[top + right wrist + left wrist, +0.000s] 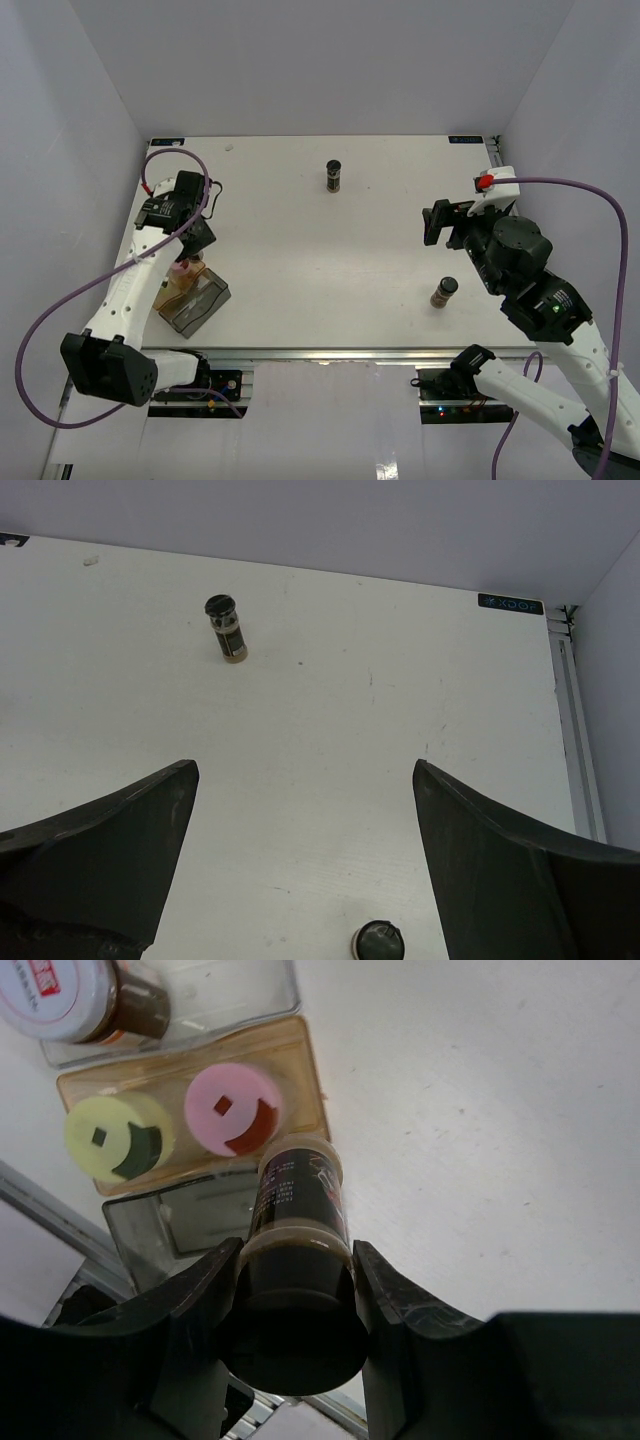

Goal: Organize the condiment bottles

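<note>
My left gripper (295, 1265) pinches a dark spice jar (297, 1195) over the box (306, 1070) at the near left corner of the table (330, 250), my right gripper (305, 810) is spread wide, and the jar could bump the pink cap (232, 1110) and tip.

Lab test cell: white table (320, 250), plain grey walls (320, 60).

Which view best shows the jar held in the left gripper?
Left wrist: the jar sits close up, clamped in the left gripper, label visible. Top external hides it beneath the left gripper; right wrist does not show it.
</note>
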Controlling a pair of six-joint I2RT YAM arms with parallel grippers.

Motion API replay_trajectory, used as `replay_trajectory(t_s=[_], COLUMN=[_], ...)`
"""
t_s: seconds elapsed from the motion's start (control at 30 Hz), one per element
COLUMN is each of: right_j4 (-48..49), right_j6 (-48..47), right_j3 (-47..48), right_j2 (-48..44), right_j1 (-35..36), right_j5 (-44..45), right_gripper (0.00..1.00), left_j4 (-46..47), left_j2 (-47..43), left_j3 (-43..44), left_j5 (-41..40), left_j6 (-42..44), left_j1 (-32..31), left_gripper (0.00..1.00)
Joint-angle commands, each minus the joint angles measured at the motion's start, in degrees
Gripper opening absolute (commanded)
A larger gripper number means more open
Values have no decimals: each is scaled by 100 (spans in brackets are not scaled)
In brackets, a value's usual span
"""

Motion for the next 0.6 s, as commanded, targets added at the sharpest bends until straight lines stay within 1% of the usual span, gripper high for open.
replay_trajectory(t_s=[0.0, 0.1, 0.23, 0.37, 0.57], right_j4=[179, 185, 154, 120, 125], right_j6=[-76, -76, -68, -84, -76], right_j3=[239, 239, 231, 255, 294], right_j2=[-43, -82, -90, -113, -51], right_j1=[-2, -2, -2, -2, -2], right_j5=[-37, -48, -29, -12, -12], right_gripper=[94, 94, 94, 94, 94], left_j4=[-275, -196, -78, -19, -103], left_j2=[-473, -792, -910, -1092, -1149], left_j3=[-490, -777, -1070, -1315, -1377], left_j5=[-224, 84, 587, 623, 460], left_j6=[-340, -425, -596, -692, -760], left_j1=[289, 611, 653, 653, 653], left_gripper=[0, 0, 0, 0, 0])
